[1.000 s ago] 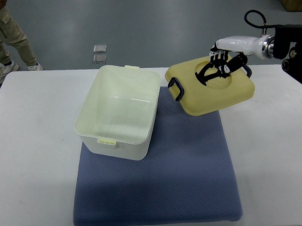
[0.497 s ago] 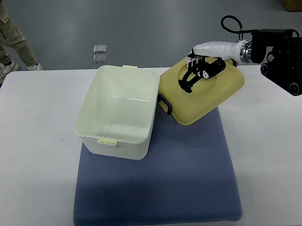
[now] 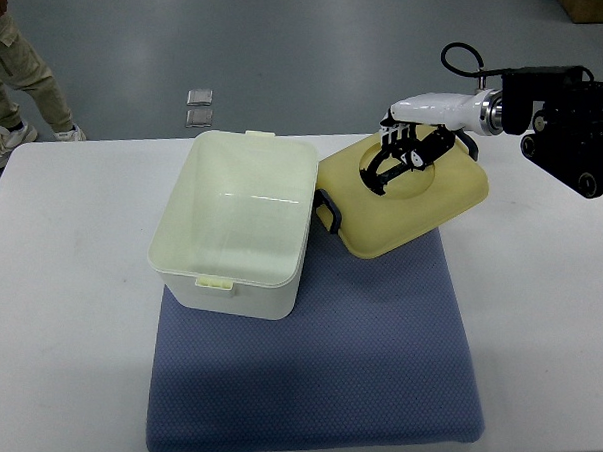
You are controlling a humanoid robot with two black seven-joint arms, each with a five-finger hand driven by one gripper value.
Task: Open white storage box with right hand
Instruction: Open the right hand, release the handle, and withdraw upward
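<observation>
right hand (image 3: 400, 155) comes in from the right edge and grips the yellow lid (image 3: 401, 195), its dark fingers (image 3: 382, 169) holding the black handle across the round recess on top, so the lid hangs tilted with its near-left corner low. that handle looks like the lid's only easy handhold, which would explain the grip.

going left to right: a person's legs (image 3: 18, 79) stand at the far left, off the white table (image 3: 58, 305). the white storage box (image 3: 238, 221) sits on the far-left part of the blue mat (image 3: 376, 349), mouth up and uncovered, nothing visible inside. just right of it, the lid's dark clip (image 3: 329, 209) lies close beside the box's right wall; i cannot tell if they touch. 2 small grey squares (image 3: 199, 106) lie on the floor beyond the table. the left arm is not in view.

compared with 0.5 s ago, the lid has barely shifted, only a little to the right; compared with 1 s ago it is well to the left, closer to the box. the box has not moved.
</observation>
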